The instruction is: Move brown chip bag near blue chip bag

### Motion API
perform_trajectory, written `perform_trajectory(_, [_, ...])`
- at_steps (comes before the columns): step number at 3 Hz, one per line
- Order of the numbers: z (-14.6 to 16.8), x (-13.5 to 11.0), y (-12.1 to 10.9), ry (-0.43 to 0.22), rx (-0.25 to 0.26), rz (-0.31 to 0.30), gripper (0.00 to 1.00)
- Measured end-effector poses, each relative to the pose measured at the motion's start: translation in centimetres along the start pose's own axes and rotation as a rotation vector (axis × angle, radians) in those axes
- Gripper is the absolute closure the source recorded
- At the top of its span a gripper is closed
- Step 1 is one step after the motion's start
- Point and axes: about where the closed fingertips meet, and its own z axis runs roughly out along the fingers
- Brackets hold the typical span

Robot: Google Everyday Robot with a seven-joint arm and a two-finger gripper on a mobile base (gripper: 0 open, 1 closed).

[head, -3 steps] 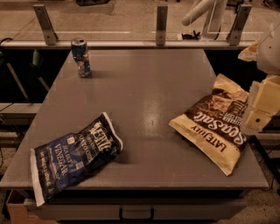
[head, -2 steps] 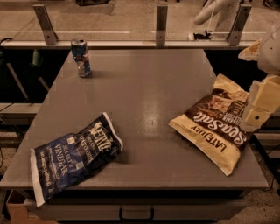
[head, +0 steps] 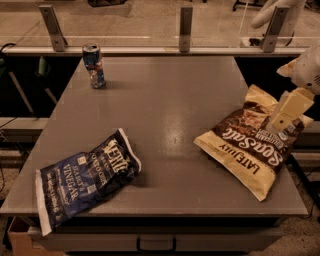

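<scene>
Task barely started: brown bag (head: 250, 145) lies flat at the right edge of the surface (head: 165, 100), right-centre of frame, label up. The blue bag (head: 82, 177) lies at lower left by the front edge. The two are well apart with bare surface between them, so the whole carry across is left to do. The hand (head: 281, 119) is at the right of the frame, down on or just above the upper-right end of the brown bag. It is wide apart, not clamped on the bag, and the bag doesn't look lifted. A can (head: 94, 65) stands upright at upper left, away from the likely path. Versus the earlier frames: both bags and the can are in the same spots, and the hand has moved sideways and lower over the bag end. The white shape (head: 272, 11) behind the rail, upper right, has drifted rightward.
</scene>
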Motion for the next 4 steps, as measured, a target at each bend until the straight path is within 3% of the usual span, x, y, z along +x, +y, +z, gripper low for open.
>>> perform_trajectory(1, [4.5,2.4,-2.3,-0.016,-0.046,0.097,0.00])
perform_trajectory(2, [7.1,3.8,-2.7,-0.001,-0.094,0.172,0.17])
perform_trajectory(4, [5.7,2.9,-3.7,-0.044,-0.107,0.215,0.65])
